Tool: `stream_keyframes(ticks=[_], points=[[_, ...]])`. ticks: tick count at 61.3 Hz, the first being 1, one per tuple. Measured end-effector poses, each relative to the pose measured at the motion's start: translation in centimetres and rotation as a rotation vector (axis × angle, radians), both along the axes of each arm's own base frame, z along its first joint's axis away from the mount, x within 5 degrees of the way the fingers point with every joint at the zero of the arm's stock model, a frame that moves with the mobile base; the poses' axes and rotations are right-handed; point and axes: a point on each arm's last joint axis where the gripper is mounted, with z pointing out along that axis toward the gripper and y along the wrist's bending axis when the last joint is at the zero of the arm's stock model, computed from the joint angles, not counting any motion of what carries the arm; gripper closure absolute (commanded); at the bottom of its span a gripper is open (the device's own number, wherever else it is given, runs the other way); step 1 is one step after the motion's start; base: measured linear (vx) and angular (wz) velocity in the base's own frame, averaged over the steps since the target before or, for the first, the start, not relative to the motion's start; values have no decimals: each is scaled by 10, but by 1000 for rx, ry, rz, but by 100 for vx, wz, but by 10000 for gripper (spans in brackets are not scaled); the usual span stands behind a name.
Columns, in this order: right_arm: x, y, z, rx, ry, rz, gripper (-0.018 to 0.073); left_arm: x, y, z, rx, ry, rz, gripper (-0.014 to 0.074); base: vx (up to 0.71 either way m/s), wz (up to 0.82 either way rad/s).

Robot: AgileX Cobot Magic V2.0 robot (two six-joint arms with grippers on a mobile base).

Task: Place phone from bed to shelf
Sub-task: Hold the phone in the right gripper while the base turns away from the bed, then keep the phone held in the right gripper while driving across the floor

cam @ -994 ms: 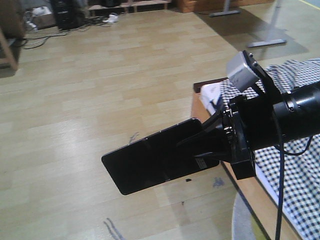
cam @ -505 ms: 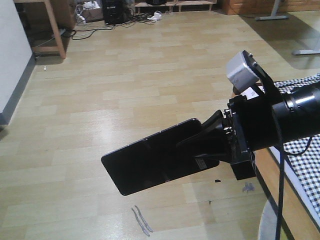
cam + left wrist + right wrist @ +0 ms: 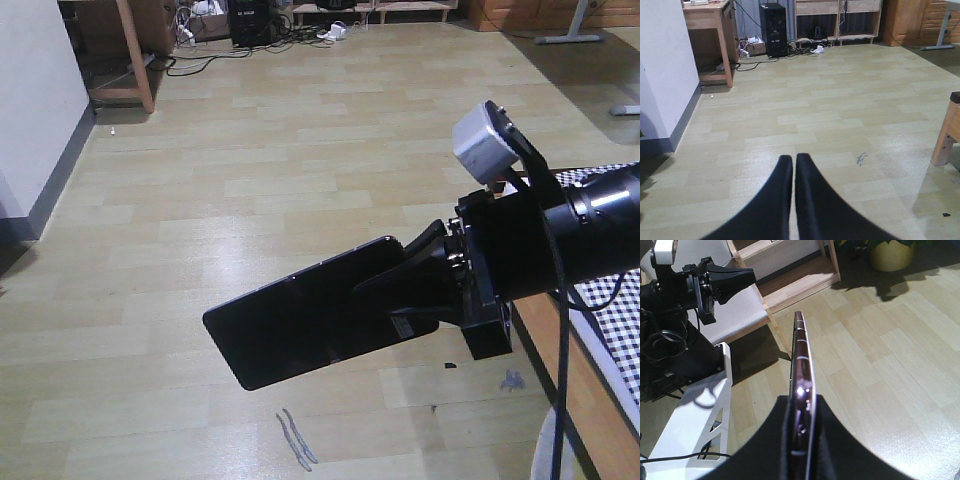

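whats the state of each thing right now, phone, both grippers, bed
phone: clamped at one end, held in the air over the floor, off the bed
right gripper: shut on phone
left gripper: shut, holding nothing
bed: covered in checked cloth, only its edge in view

The phone's point(image 3: 300, 325) near end is hidden inside the right gripper point(image 3: 372, 292). The bed point(image 3: 622, 310) is cut off at the frame's right edge. The left gripper point(image 3: 793, 161) blurs and runs off the bottom edge.
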Motion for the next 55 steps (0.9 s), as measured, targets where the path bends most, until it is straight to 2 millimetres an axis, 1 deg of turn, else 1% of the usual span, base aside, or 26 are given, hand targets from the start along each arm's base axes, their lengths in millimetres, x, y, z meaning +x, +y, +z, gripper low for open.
stream_keyframes(ticks=[55], points=[[0,0,0,0,0,0,560,0,0,0,0,0,0,596,5,5]])
